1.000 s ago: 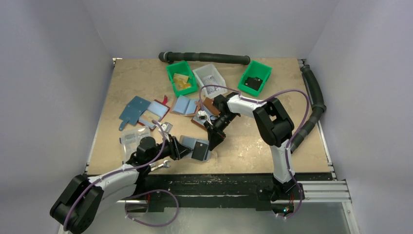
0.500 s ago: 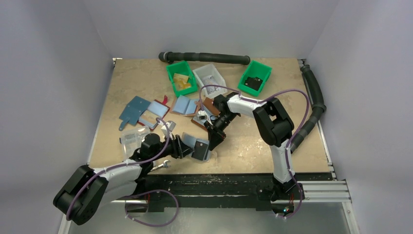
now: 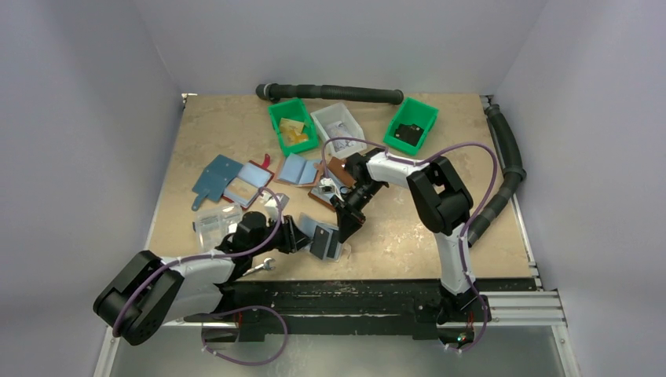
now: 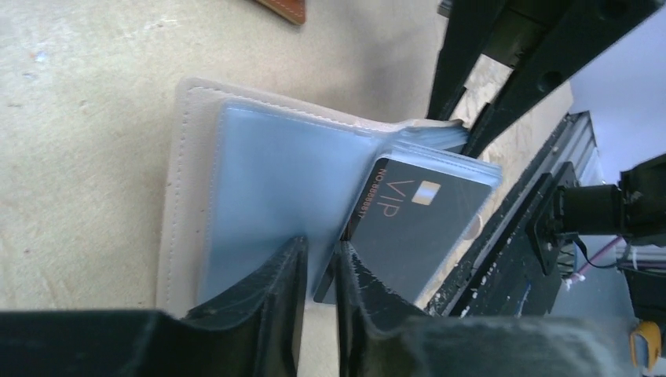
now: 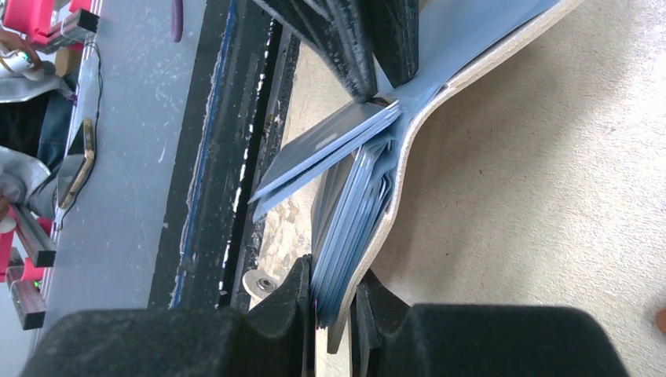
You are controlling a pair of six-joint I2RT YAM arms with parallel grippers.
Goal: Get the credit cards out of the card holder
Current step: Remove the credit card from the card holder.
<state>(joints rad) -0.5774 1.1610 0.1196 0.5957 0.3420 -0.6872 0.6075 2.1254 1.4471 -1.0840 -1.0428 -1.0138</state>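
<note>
The card holder (image 3: 334,245) stands opened near the table's front, between both grippers. In the left wrist view its whitish rim (image 4: 177,188) frames light blue sleeves, and the dark grey card (image 4: 416,228), marked VIP, sticks out at a slant. My left gripper (image 4: 320,250) is still slightly open, closing at that card's edge. My right gripper (image 5: 334,287) is shut on the stack of blue sleeves and the whitish cover (image 5: 408,181). From above, the left gripper (image 3: 305,236) and the right gripper (image 3: 345,226) face each other.
Brown wallets with blue lining (image 3: 298,169) lie behind the holder. A clear plastic box (image 3: 216,222) sits at the left. Two green bins (image 3: 291,126) (image 3: 411,126) and a white bin (image 3: 338,123) stand at the back. A black hose (image 3: 338,93) runs along the far edge.
My left arm has moved right, and its gripper now sits closer against the card holder. The right gripper and the holder have hardly moved.
</note>
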